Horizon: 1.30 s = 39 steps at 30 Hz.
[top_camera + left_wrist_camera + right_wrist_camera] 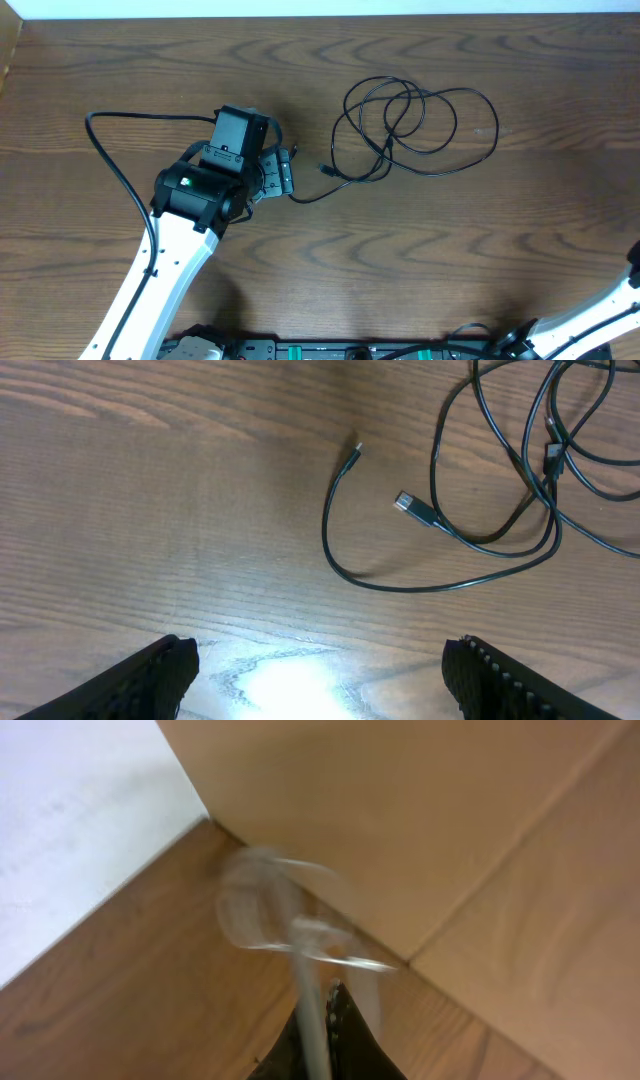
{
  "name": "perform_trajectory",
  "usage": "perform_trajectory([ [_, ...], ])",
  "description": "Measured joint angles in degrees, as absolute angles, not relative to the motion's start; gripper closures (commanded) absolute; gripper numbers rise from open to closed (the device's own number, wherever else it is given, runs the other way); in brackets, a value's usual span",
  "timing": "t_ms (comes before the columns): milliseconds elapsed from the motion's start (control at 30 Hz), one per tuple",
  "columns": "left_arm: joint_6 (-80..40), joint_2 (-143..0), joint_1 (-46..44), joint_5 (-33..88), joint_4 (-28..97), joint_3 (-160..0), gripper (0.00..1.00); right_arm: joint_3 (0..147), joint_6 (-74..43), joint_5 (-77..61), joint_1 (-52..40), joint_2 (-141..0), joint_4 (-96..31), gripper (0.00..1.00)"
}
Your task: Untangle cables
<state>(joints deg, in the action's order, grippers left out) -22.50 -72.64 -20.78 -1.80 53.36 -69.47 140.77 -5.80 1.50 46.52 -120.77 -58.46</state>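
Note:
The black cable lies in loose overlapping loops on the table, right of centre. One thin end curls toward my left gripper, and a plug lies just beside it. In the left wrist view the black cable is ahead and to the right, its wide plug and small plug lying free. My left gripper is open over bare wood, short of the cable. My right gripper is shut on the white cable, whose blurred loops hang beyond the fingertips, off the table.
The wooden table fills the overhead view, with its far edge at the top. Only part of the right arm shows, at the bottom right corner. Behind the white cable are a tan panel and a white surface.

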Motion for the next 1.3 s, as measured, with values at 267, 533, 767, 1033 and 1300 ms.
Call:
perform_trajectory([
  [267,-22.5,-72.64,-20.78,-1.17,53.36,-69.47,0.16,123.63,-6.81,-3.66,49.6,-124.38,-55.53,0.36],
  [533,-22.5,-72.66,-20.78,-0.54,53.34,-69.47,0.16,122.78,-6.52,-17.04,48.36,-124.38,-55.72,0.28],
  [767,-21.39,-72.66,-20.78,-0.3,50.19,-69.47,0.16,122.78,3.27,-26.63,34.87,-124.38,-67.77,0.1],
  [1033,-20.49,-72.66,-20.78,-0.3,50.11,-69.47,0.16,122.78,19.55,-24.91,10.2,-124.38,-74.81,0.01],
  [1300,-19.84,-72.66,-20.78,-0.3,50.63,-69.47,0.16,116.81,28.16,-15.66,-8.69,-124.38,-70.91,0.01],
])
